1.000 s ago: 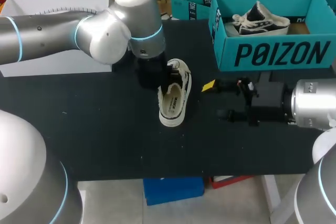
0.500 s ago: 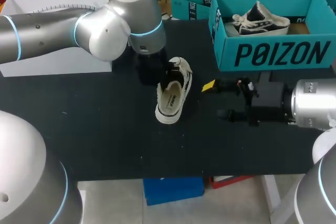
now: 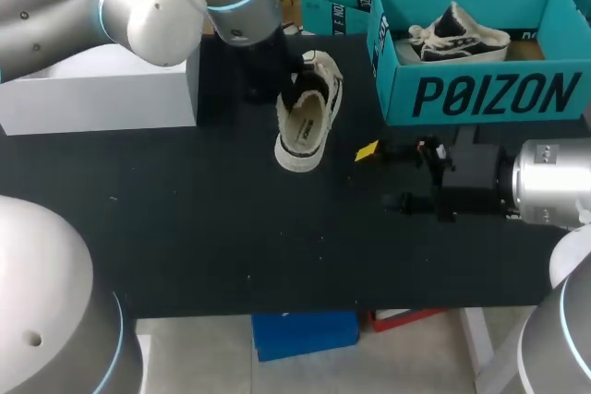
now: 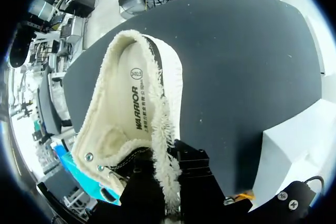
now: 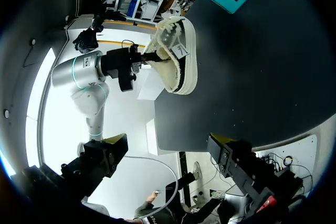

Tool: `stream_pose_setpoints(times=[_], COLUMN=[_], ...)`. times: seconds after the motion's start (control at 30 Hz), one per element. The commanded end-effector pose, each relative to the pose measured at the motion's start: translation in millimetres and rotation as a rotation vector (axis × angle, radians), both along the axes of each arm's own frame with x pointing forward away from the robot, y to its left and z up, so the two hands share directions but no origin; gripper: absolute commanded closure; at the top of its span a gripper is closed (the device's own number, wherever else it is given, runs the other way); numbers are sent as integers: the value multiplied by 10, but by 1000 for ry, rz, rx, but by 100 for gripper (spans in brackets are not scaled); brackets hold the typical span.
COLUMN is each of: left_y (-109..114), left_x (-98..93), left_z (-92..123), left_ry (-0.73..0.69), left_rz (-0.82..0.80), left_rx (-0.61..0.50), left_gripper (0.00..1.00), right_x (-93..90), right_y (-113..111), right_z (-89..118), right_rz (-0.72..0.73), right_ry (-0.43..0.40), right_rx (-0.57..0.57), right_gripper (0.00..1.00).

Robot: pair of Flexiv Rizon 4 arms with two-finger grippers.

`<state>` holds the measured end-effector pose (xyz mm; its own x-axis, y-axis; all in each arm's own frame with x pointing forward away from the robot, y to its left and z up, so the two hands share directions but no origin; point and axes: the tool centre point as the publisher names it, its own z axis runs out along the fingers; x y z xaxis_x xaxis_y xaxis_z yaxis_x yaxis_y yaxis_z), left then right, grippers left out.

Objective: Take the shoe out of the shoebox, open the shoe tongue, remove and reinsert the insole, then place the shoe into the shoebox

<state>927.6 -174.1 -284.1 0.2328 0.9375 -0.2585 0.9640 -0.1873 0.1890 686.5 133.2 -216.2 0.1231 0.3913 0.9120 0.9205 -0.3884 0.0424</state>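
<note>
Shoe lifted higher, left end effector gripping

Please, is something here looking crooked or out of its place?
The white shoe is held tilted, pinched by its fleece collar between the left fingers. Another shoe seems to lie sideways in the shoebox.

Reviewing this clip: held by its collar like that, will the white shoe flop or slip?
The shoe probably keeps its shape: its sole looks stiff. The fleecy collar pinched in the left gripper looks soft, so it may fold and let the shoe swing. It seems light, gripped at one edge.
</note>
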Motion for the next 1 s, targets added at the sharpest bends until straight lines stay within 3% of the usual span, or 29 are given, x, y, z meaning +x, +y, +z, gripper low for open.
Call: stream_pose_setpoints(times=[0.03, 0.2, 0.37, 0.67, 1.0], left_y=[168, 281, 595, 1590, 2791], left_x=[-79, -17, 147, 357, 330], left_z=[565, 865, 1105, 1206, 1068], left_ry=[-21, -24, -32, -48, -46], left_rz=[18, 116, 292, 615, 943], left_rx=[-16, -31, -73, -135, -193], left_gripper=[100, 100, 100, 100, 100], right_x=[4, 4, 4, 4, 4], right_y=[8, 8, 8, 8, 8], right_z=[0, 0, 0, 0, 0], right_rz=[-1, -1, -1, -1, -1], right_ry=[0, 0, 0, 0, 0], right_rx=[-1, -1, -1, -1, -1], right_gripper=[0, 0, 0, 0, 0])
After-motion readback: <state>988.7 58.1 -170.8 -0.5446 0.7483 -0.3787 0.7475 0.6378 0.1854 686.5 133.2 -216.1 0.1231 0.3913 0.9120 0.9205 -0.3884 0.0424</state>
